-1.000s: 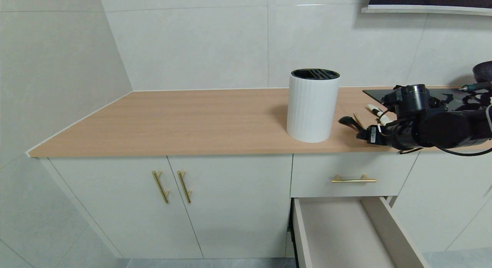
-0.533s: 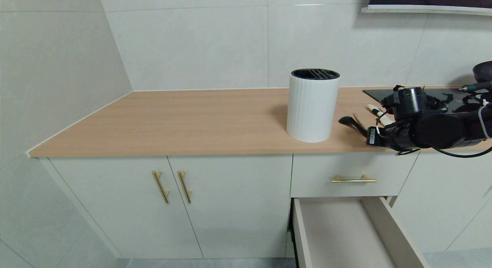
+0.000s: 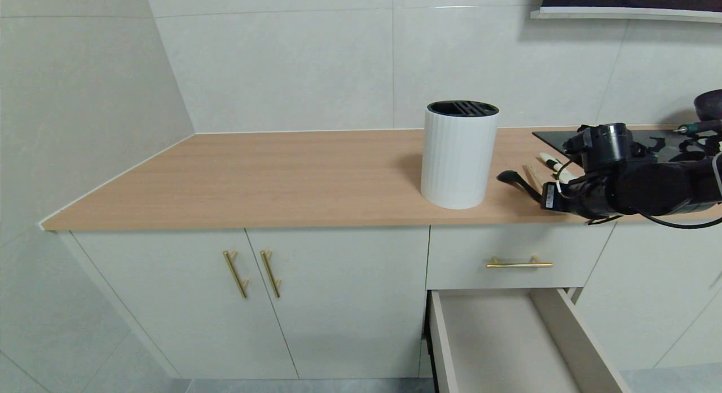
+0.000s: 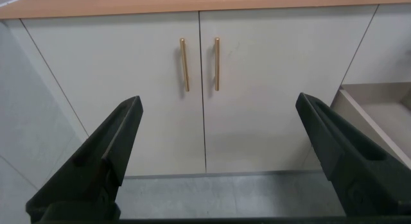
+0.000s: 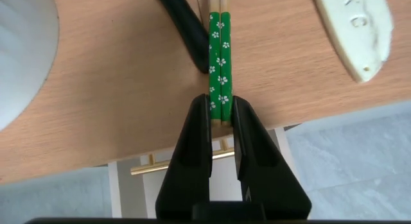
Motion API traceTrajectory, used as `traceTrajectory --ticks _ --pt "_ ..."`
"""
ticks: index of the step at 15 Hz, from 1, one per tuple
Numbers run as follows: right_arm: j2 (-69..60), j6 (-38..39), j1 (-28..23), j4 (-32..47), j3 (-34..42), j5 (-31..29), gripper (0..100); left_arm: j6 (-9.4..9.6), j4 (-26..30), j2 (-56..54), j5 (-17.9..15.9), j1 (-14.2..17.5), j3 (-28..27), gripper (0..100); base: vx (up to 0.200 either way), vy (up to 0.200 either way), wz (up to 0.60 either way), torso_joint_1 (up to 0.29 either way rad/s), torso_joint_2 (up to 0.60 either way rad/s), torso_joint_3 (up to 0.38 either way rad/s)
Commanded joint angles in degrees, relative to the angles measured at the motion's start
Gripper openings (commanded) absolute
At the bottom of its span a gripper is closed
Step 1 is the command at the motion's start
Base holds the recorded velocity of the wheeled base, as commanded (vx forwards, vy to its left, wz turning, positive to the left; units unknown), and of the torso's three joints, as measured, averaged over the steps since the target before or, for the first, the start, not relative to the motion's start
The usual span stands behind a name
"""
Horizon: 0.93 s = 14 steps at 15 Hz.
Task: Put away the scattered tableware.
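In the head view we see the right gripper (image 3: 542, 193) low at the front edge of the worktop (image 3: 282, 179), right of the white ribbed utensil holder (image 3: 459, 154). It meets the pair of chopsticks (image 3: 530, 175), which sits between a black handle (image 3: 509, 178) and a white handle (image 3: 550, 162), above an open drawer (image 3: 496, 342). In the left wrist view our left gripper (image 4: 218, 105) hangs with its jaws spread wide before the cabinet doors (image 4: 257, 121) below the worktop. In the right wrist view the right gripper's fingers (image 5: 192, 128) pinch the green flowered ends of the chopsticks, by the worktop's front edge and just beside the black handle.
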Motion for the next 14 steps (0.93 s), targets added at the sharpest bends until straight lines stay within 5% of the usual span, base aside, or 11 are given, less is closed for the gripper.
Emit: traceTrajectory --ticks 1,5,14 --pt "-5.0 0.19 -0.05 0.32 1.77 0.1 0 0.0 -0.01 0.07 0.01 0.02 0.01 100 0.0 0.0 0.0 0.0 0.0 0.0" --pt "-20.73 0.28 1.27 1.2 11.26 1.68 0 0.0 -0.01 0.07 0.01 0.02 0.01 100 0.0 0.0 0.0 0.0 0.0 0.0" --pt "-47.8 -2.53 2.85 32.4 14.69 20.66 0 0.0 -0.01 0.07 0.01 0.02 0.01 100 0.0 0.0 0.0 0.0 0.0 0.0"
